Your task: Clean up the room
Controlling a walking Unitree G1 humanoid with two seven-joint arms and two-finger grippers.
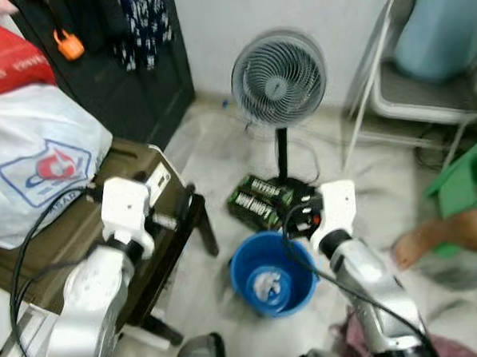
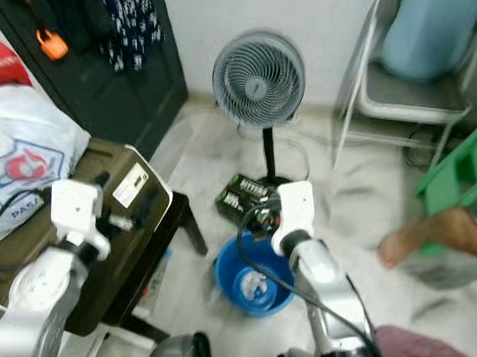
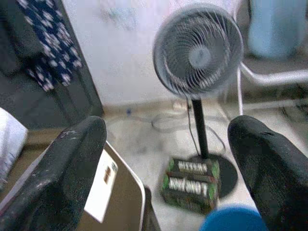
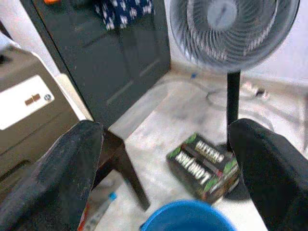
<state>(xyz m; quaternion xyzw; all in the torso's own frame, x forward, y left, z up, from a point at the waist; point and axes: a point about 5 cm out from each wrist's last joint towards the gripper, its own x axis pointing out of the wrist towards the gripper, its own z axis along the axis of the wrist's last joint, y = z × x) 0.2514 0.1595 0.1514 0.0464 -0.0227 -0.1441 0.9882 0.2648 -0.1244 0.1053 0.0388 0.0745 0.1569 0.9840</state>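
A blue bucket (image 1: 272, 277) stands on the pale floor just before me, with a crumpled clear wrapper (image 1: 268, 287) at its bottom. Beyond it a black-and-green carton (image 1: 268, 199) lies against the base of a standing fan (image 1: 279, 80). My right gripper (image 1: 300, 214) hovers open over the bucket's far rim, empty; in the right wrist view its fingers (image 4: 72, 163) frame the carton (image 4: 204, 163). My left gripper (image 1: 180, 204) is held open and empty beside the dark table's corner, its fingers (image 3: 72, 163) spread wide.
A dark olive case (image 1: 134, 172) and a white plastic bag (image 1: 37, 157) sit on the low dark table at left. A dark door (image 1: 129, 80) stands behind. A folding chair (image 1: 426, 97), a green object (image 1: 467, 182) and a person's foot (image 1: 446, 239) are at right.
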